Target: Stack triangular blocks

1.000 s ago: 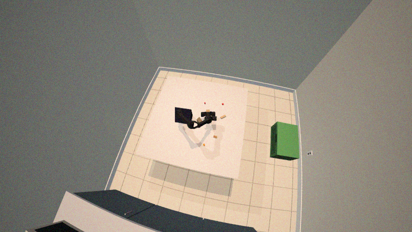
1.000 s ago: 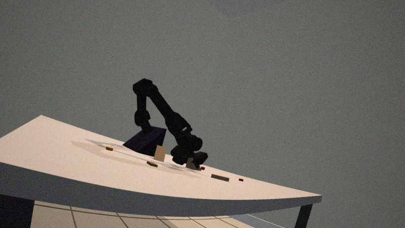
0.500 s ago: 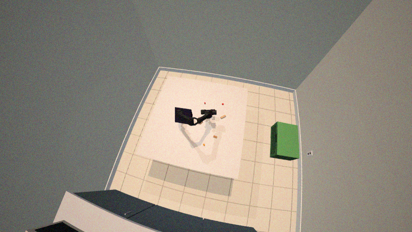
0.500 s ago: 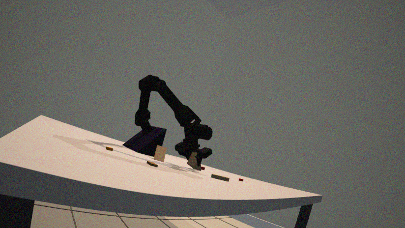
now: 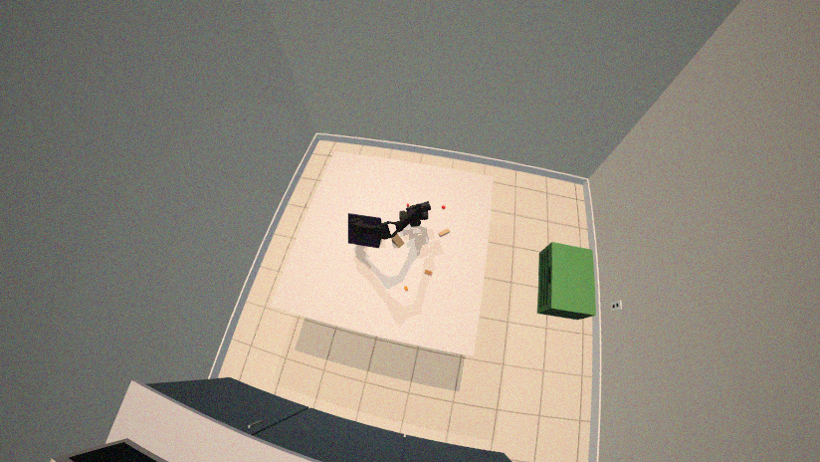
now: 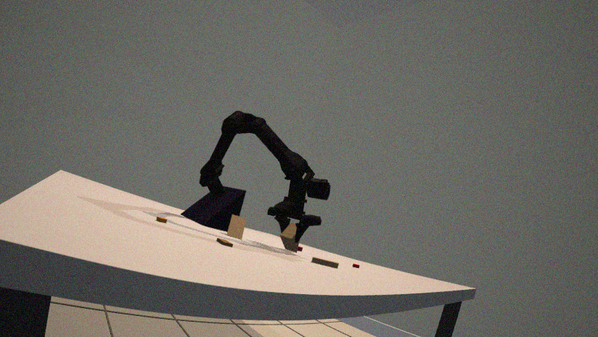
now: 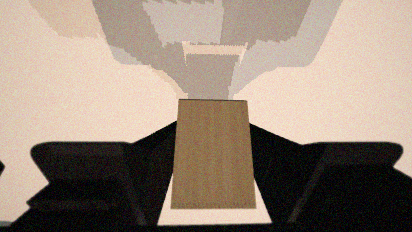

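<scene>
My gripper [image 6: 291, 234] [image 7: 210, 124] is shut on one triangular block [image 6: 289, 242] [image 7: 213, 170], its fingers on two opposite sides. In the exterior view this block looks tilted in the fingers; I cannot tell whether its lower edge clears the table [image 5: 343, 177] [image 6: 125, 250]. In the wrist view a wood-grained rectangular face shows. The top view hides the held block under the hand. The other triangular block [image 5: 398, 241] [image 6: 236, 226] stands on the table near the arm's base, apart from the held one. The side facing the exterior camera is a light tan rectangle.
The arm's dark base [image 5: 364, 230] [image 6: 215, 209] is behind the free block. A flat tan bar [image 5: 444, 232] [image 6: 324, 262], a brown piece [image 5: 428, 272] [image 6: 224, 242], an orange piece [image 5: 406, 288] [image 6: 161, 219] and two small red pieces lie around. One red piece [image 5: 407, 205] [image 6: 299, 248] is near the hand.
</scene>
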Available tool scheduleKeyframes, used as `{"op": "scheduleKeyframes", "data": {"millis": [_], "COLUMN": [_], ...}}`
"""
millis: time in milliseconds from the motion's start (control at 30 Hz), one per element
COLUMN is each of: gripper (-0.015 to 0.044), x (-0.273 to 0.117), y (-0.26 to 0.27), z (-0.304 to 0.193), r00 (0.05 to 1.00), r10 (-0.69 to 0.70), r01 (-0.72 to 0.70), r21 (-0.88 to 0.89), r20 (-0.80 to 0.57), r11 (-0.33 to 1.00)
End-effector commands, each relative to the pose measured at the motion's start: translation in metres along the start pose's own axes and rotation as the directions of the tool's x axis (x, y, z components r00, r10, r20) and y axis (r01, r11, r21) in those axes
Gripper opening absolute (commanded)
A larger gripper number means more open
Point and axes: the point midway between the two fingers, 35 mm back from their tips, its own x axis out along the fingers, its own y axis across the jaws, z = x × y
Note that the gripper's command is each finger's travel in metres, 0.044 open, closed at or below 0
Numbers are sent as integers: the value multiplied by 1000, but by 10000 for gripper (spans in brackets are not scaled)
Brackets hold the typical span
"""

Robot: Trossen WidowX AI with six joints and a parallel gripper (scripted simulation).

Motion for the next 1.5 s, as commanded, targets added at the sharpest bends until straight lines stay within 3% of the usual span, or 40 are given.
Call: {"op": "scheduleKeyframes", "data": {"millis": [0, 300, 700, 733, 1267, 1467], "gripper": [0, 0, 0, 26, 440, 440], "x": [-3, -4, 0, 0, 0, 0], "y": [1, 1, 1, 0, 0, 0], "z": [-7, -24, -47, -42, -42, -42], "r00": [996, 953, 823, 853, 853, 853], "r10": [6, 6, 5, -2, -2, -2], "r01": [-7, -7, -8, 1, 1, 1], "r21": [1, 2, 4, 3, 3, 3], "r20": [92, 303, 568, 522, 522, 522], "r11": [1000, 1000, 1000, 1000, 1000, 1000]}}
